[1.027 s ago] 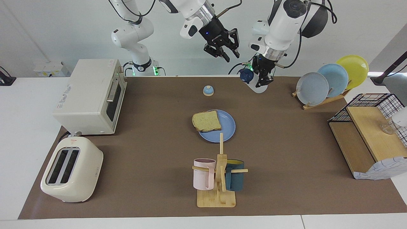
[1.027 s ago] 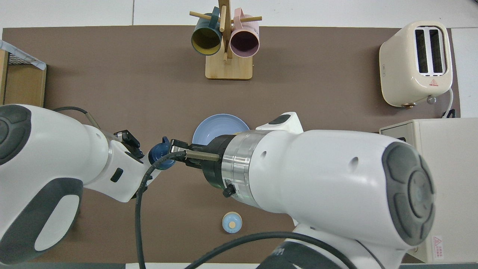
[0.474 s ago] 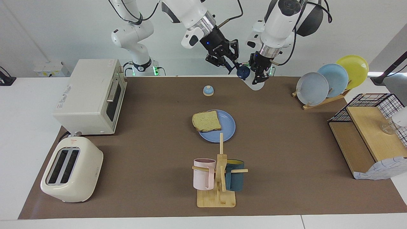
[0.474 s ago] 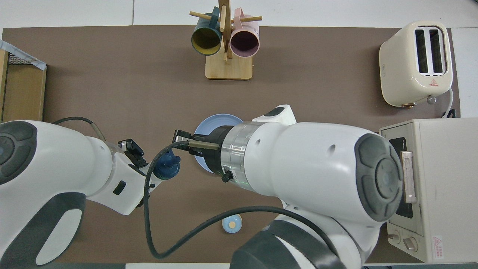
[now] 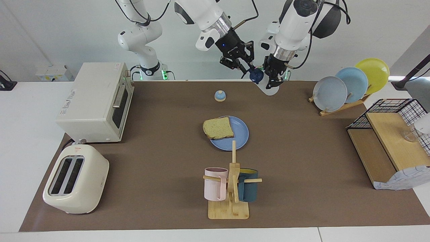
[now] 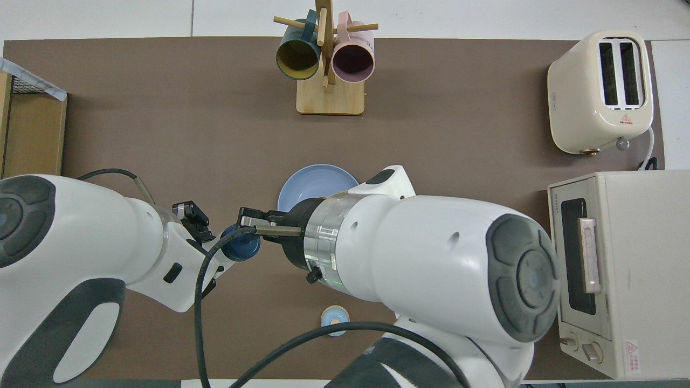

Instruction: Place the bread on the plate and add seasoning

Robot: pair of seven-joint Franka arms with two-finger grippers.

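Observation:
The bread [image 5: 218, 128] lies on the periwinkle plate [image 5: 239, 137], overhanging the rim toward the right arm's end. In the overhead view only part of the plate [image 6: 312, 182] shows, and my right arm hides the bread. My left gripper [image 5: 273, 76] is shut on the whitish seasoning bottle [image 5: 268, 88] and holds it tilted in the air over the table edge nearest the robots. The bottle's navy cap [image 5: 255, 76] points toward my right gripper [image 5: 246, 67], which is open with its tips right at the cap. The cap also shows in the overhead view [image 6: 241, 246].
A small blue-domed bell [image 5: 220, 95] stands nearer the robots than the plate. A mug tree [image 5: 231, 183] stands farther out. An oven [image 5: 97, 101] and a toaster [image 5: 75, 179] are at the right arm's end. A plate rack [image 5: 349, 84] and a wooden shelf [image 5: 389, 144] are at the left arm's end.
My right gripper has come down and across to the bottle's cap. My left gripper has shifted the bottle a little. Bread and plate have not moved.

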